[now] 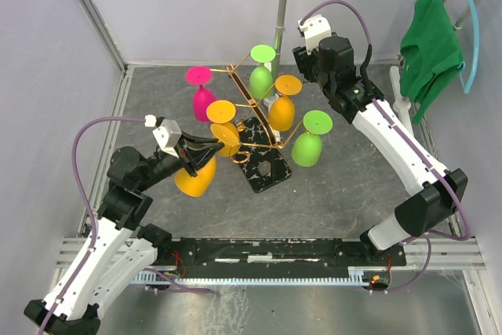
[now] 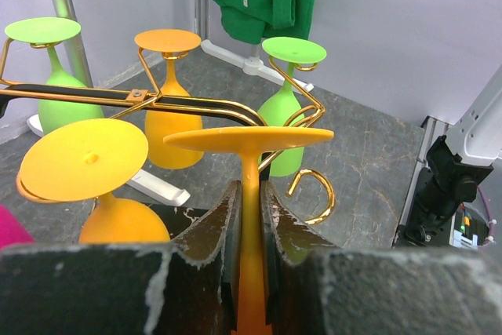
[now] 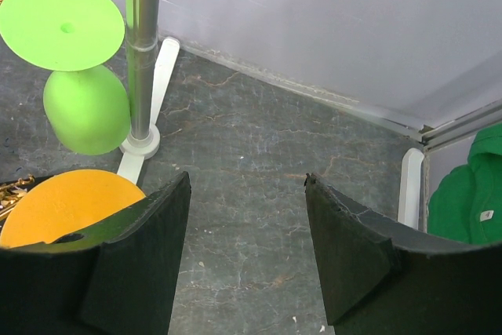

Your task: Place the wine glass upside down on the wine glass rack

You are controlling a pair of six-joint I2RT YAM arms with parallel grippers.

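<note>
My left gripper (image 1: 205,149) (image 2: 251,186) is shut on the stem of an orange wine glass (image 1: 196,178) (image 2: 251,137). The glass is upside down, foot up and bowl hanging below the fingers. It sits just left of the wine glass rack (image 1: 249,92) (image 2: 204,107), a thin gold stand on a black marbled base (image 1: 267,169). A free curled gold hook (image 2: 318,194) shows just right of the held stem. My right gripper (image 1: 336,85) (image 3: 245,178) is open and empty, up at the back right of the rack.
Several glasses hang upside down on the rack: pink (image 1: 202,92), two green (image 1: 261,76) (image 1: 310,143), two orange (image 1: 282,107) (image 1: 223,115). Behind stands a white pole stand (image 1: 281,5) (image 3: 143,37). A green garment (image 1: 430,49) hangs at the back right.
</note>
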